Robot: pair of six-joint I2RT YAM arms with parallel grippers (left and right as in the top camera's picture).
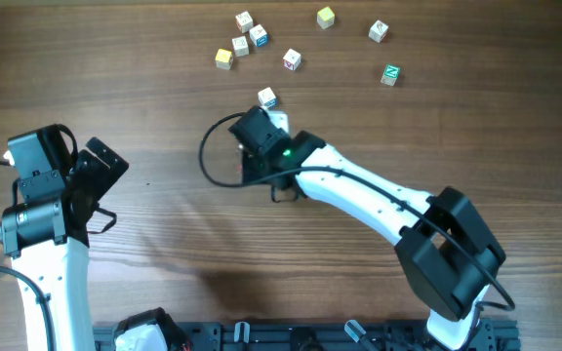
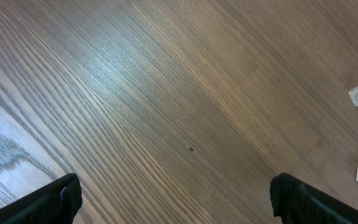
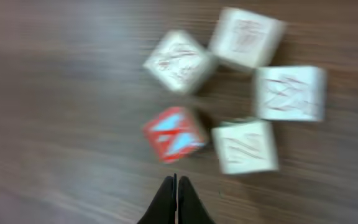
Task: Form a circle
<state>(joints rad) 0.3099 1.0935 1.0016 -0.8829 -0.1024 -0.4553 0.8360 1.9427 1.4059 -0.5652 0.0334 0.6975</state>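
Wooden circle, letters blurred; a cube reads Z; right pincer clenched, left pincer released.

Soft even light on the brown wood-grain table, faint shadow low in the overhead view, pale sheen across the grain in the left wrist view, right wrist view blurred, ring of small white and red wooden cubes smeared

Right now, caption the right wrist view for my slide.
Shut right hand near a blurred ring of five cubes, the red-faced cube nearest.
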